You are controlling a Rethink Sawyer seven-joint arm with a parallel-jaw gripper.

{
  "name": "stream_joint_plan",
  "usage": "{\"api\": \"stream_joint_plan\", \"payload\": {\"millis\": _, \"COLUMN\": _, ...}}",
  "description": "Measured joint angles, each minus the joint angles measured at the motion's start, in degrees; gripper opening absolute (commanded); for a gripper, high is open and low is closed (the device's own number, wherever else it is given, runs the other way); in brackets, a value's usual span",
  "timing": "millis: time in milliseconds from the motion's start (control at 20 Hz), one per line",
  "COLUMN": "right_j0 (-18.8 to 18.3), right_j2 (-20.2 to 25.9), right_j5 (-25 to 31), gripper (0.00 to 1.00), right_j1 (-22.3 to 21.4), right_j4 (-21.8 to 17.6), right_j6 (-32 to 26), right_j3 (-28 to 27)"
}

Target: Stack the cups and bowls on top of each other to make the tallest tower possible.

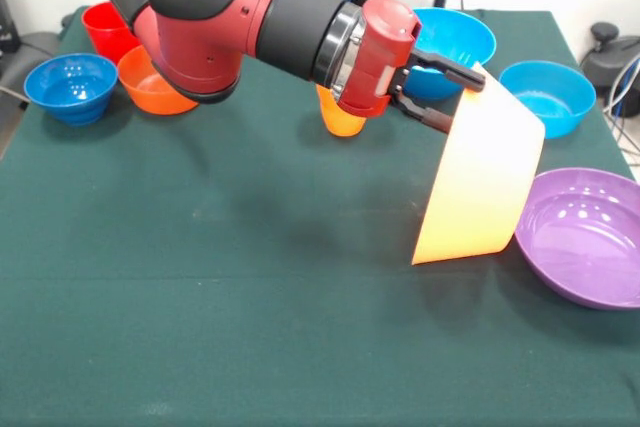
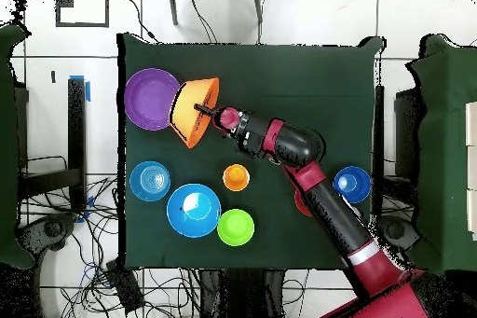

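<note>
One big yellow-orange glossy plastic bowl (image 1: 480,182) is tipped up on its side, and the gripper (image 1: 440,92) has its black jaws clamped on the bowl's rim, one finger inside and one outside. In the overhead view that bowl (image 2: 194,112) sits at about 11 o'clock on the dark green table (image 2: 307,90), its edge touching or overlapping the wide purple plastic bowl (image 2: 150,99) just beside it at 10 o'clock. In the front view the purple bowl (image 1: 585,235) rests flat at 4 o'clock, with the tipped bowl's lower edge right against it.

Rest of the stuff, overhead clock: light-blue bowl (image 2: 149,181) at 8, big blue bowl (image 2: 193,210) at 7, green bowl (image 2: 236,228) close to 6 and touching or nearly touching the blue one, and a small orange ridged cup (image 2: 236,177) near the middle. A dark-blue ribbed bowl (image 2: 351,184) sits at 4.

From the front, a red smooth cup (image 1: 105,29) and an orange-red bowl (image 1: 150,82) sit at 10 o'clock, partly behind the red and black arm (image 1: 230,7).
</note>
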Motion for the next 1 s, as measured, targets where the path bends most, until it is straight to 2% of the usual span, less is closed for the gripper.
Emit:
{"api": "stream_joint_plan", "payload": {"millis": 300, "right_j0": 0.0, "right_j2": 0.0, "right_j5": 1.1, "gripper": 1.0, "right_j1": -0.1, "right_j4": 0.0, "right_j6": 0.0, "right_j3": 0.0}}
{"api": "stream_joint_plan", "payload": {"millis": 600, "right_j0": 0.0, "right_j2": 0.0, "right_j5": 6.4, "gripper": 1.0, "right_j1": -0.6, "right_j4": 0.0, "right_j6": 0.0, "right_j3": -1.2}}
{"api": "stream_joint_plan", "payload": {"millis": 1000, "right_j0": 0.0, "right_j2": 0.0, "right_j5": 9.9, "gripper": 1.0, "right_j1": -2.7, "right_j4": 0.0, "right_j6": 0.0, "right_j3": -3.0}}
